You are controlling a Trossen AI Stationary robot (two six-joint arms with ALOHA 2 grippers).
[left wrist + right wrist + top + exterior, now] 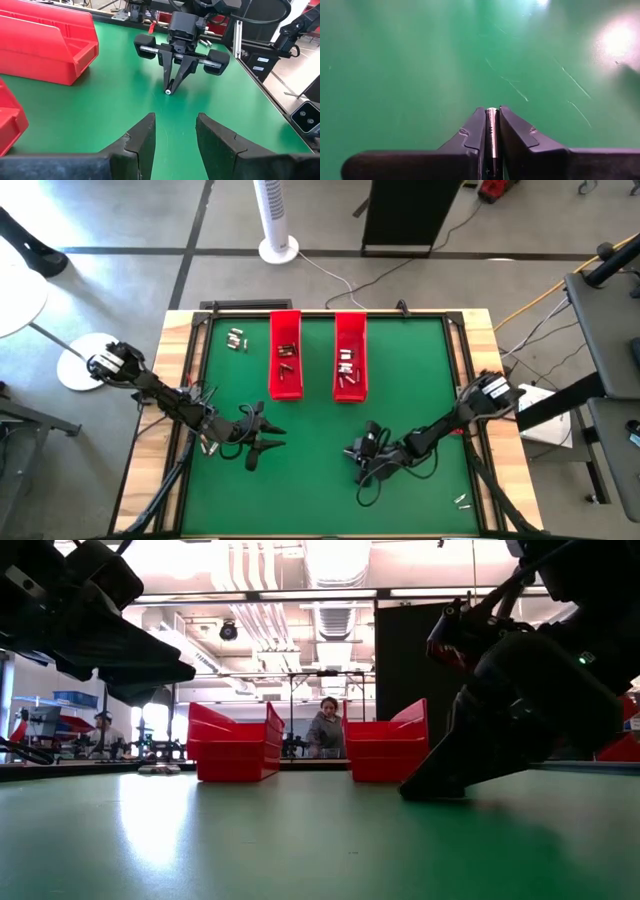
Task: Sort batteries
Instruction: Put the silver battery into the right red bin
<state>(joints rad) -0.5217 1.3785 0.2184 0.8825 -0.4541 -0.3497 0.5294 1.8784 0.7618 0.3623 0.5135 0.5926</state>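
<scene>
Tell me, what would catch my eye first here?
Two bright red trays stand side by side at the far middle of a green table, each holding a few small batteries. Nearer, two dark arms lean in from either side: the right gripper pinches a silvery battery down at the table, while the left gripper faces it with empty fingers.

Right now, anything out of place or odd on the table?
Nothing damaged or spilled. Loose batteries still lie on the green mat left of the left red tray, and a couple more near the front right corner, outside both trays. The right gripper is shut on one battery; the left gripper is open, empty.
</scene>
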